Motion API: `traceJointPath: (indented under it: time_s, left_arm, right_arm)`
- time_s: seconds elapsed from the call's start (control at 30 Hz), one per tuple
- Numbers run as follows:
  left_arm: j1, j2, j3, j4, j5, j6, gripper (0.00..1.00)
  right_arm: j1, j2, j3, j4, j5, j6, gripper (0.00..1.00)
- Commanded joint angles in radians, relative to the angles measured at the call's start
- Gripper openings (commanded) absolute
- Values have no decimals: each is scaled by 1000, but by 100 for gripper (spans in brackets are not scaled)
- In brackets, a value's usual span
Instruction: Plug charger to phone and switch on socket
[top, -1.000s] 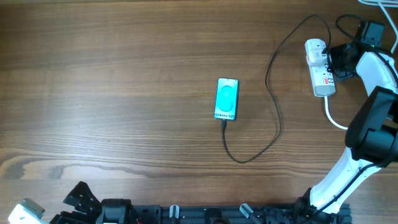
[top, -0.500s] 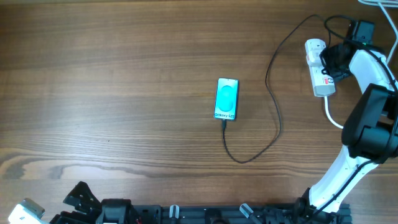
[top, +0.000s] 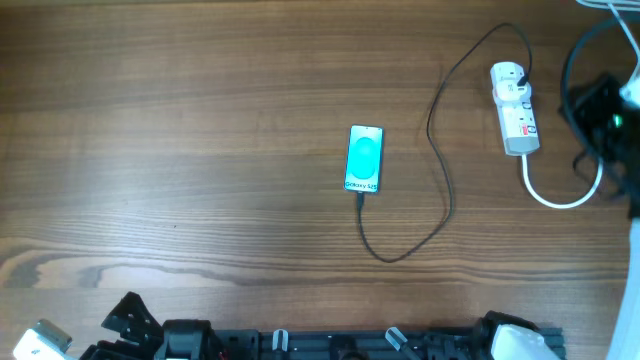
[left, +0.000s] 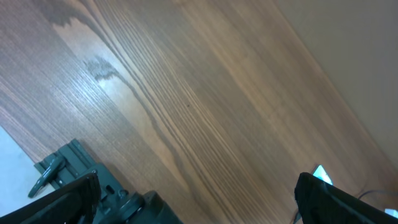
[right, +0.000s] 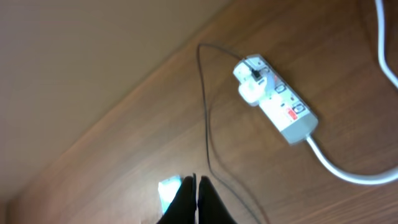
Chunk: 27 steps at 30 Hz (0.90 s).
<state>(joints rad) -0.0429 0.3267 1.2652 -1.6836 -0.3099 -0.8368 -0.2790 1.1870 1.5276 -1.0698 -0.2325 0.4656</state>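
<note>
The phone (top: 365, 158) lies face up mid-table with its turquoise screen lit. The charger, a thin black cable (top: 440, 130), has its tip at the phone's near end (top: 361, 197) and loops right up to the socket (top: 515, 108), a white power strip with red marks. My right gripper (right: 196, 193) is shut and empty, raised well away from the socket (right: 277, 102), with the phone (right: 168, 193) far to the left of its fingers. My right arm (top: 603, 118) is a dark blur at the right edge. My left gripper (left: 199, 199) is open and empty at the near left edge (top: 130, 320).
The socket's thick white cord (top: 555, 195) curves off to the right edge. The arm base rail (top: 330, 345) runs along the near edge. Bare wood covers the left half of the table (top: 170, 150).
My right gripper has left the socket's right side and swung up and away to the right. The socket, phone and cable stay where they were. The left arm has not moved.
</note>
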Motion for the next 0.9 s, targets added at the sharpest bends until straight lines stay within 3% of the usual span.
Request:
traceJointPath:
  time_s: [0.0,0.17,0.23,0.3,0.33,0.37,0.5,0.7,0.8,0.87]
  left_arm:
    - [8,-6,1,3,-13,-9,100]
    - [8,-6,1,3,-13,-9,100]
    - [8,-6,1,3,-13,-9,100]
    - [8,-6,1,3,-13,-9,100]
    - [8,-6,1,3,-13,-9,100]
    - [8,-6,1,3,-13,-9,100]
    - [8,-6,1,3,-13,-9,100]
    - [8,-6,1,3,-13,-9,100]
    - [8,-6,1,3,-13,-9,100]
    - [8,-6,1,3,-13,-9,100]
  right_arm:
    - [3,-129,4,-177,-68,-127,5]
    - [3,-240,4,-529,-54,-151,5]
    - [6,-280,-26,-539,-92,-278,5]
    - [6,-371,-94,-539,-109,-252,6]
    - [6,-436,-138,-539,-109,-221,20]
    - [6,-478,-162,-539,-109,-222,97]
    - [6,-606,-199,-539,-34,-247,100]
    - [6,-743,-259,-539,-117,-335,100]
    - [6,-884,-451,-527,-196,-240,100]
    - [8,-953,-570,-417,-231,-169,100]
